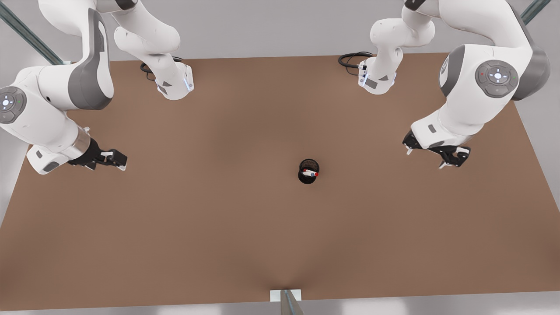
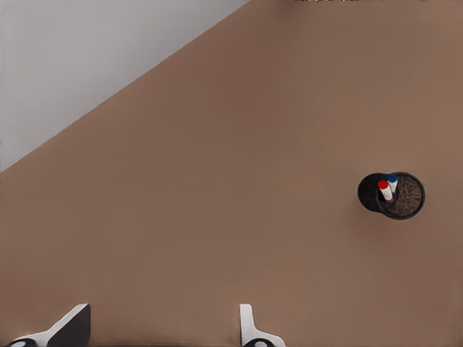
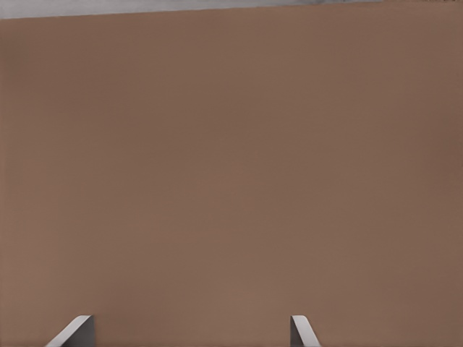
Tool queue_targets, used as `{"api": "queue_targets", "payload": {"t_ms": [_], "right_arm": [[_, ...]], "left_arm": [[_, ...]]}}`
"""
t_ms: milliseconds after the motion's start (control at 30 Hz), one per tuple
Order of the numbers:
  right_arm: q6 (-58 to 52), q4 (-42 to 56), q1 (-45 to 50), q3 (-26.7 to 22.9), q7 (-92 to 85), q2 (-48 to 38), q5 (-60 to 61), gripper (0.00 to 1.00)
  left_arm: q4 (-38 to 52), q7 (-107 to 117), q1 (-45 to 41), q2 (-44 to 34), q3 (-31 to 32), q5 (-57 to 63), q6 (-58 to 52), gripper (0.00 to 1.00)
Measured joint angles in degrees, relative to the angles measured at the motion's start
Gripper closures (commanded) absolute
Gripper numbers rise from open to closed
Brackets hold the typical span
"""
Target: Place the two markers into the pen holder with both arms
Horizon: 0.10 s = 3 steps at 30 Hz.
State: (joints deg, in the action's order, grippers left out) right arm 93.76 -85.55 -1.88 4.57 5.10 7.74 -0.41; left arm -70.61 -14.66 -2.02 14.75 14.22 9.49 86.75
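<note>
Both markers sit inside the pen holder [image 1: 306, 180], which stands on the table [image 1: 175, 218] just off centre toward 3 o'clock in the front view; so the job reads as done, nothing left to pick up.

Red-capped marker [image 1: 310, 172] leans across the holder's mouth, long axis approx 10-to-4 o'clock in the front view. In the left wrist view its cap [image 2: 384, 185] sticks up beside the blue-capped marker [image 2: 392, 180], the two touching or nearly so, both within the rim of the holder [image 2: 411, 202].

Left gripper [image 2: 163, 329]: released, white fingertips [image 2: 249, 327] spread wide, nothing between them; holder well apart from it. Right gripper [image 3: 189, 331]: also released, fingertips [image 3: 302, 329] wide, bare table under it.

Front view shows one gripper [image 1: 114, 158] at 9 o'clock of the table and another [image 1: 431, 154] at approx 3 o'clock, both raised and clear of the holder; can't tell from the wrist views which is left & which right. Holder lies at 3 o'clock from the first and between 8 and 9 o'clock from the second; the second is nearer.

Judgement: both arms wait; any further move is a retreat, w/ no approach to the holder needed; only risk is brushing the leaning markers, unlikely given the gap.
</note>
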Motion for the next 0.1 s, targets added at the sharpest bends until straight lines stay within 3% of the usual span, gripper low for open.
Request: {"api": "queue_targets", "payload": {"t_ms": [100], "right_arm": [[0.2,0.0,0.0,0.0,-0.3,0.0,0.0,0.0]], "left_arm": [[0.0,6.6,0.0,0.2,0.0,0.2,-0.4,0.0]]}}
